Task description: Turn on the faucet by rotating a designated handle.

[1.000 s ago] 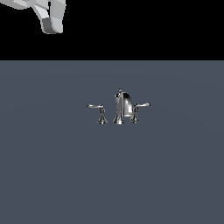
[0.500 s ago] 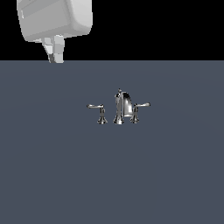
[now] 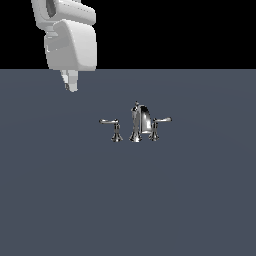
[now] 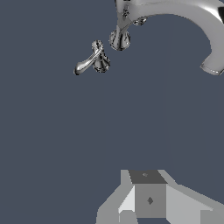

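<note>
The chrome faucet [image 3: 140,121] stands mid-floor in the exterior view, an arched spout between two levers. The handle [image 3: 111,123], the lever spaced farther from the spout, is on the exterior view's left. The other lever [image 3: 159,123] sits close against the spout. My gripper [image 3: 70,84] hangs high at the exterior view's upper left, well away from the faucet, fingers together and holding nothing. In the wrist view the spout [image 4: 183,17] arches large. One lever [image 4: 89,62] shows beside its base; I cannot tell which lever it is. The gripper [image 4: 146,194] fingers show pressed together.
A flat dark grey floor [image 3: 128,200] spreads all around the faucet. A black background fills the space above its far edge. The white arm and hand [image 3: 70,40] fill the upper left corner of the exterior view.
The arm has come down and toward the exterior view's right, so more of the white hand shows. The fingertips are lower. The faucet and its levers have not moved.
</note>
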`<state>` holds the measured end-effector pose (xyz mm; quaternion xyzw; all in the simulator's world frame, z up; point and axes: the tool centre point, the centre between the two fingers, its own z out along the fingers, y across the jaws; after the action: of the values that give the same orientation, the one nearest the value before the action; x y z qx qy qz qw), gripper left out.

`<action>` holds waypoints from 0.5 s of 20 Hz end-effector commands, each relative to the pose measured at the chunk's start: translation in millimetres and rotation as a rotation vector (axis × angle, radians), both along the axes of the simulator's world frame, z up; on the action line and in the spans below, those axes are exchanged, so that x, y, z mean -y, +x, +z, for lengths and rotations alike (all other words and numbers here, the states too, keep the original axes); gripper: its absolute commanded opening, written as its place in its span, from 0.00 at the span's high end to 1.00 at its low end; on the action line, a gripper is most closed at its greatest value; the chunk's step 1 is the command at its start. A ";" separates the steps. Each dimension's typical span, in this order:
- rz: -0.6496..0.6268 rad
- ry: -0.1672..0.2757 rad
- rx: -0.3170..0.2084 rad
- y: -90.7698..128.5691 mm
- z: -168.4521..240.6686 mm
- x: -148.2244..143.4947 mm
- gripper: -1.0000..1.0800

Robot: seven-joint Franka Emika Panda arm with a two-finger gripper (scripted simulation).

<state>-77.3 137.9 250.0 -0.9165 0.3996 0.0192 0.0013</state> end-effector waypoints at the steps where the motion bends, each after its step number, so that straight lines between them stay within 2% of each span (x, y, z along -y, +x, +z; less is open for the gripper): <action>1: -0.049 -0.001 0.002 13.2 -11.2 -2.1 1.00; 10: -0.231 -0.009 0.009 63.1 -53.0 -2.2 1.00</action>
<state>-23.1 140.7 204.7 -0.8725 0.4884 0.0141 0.0013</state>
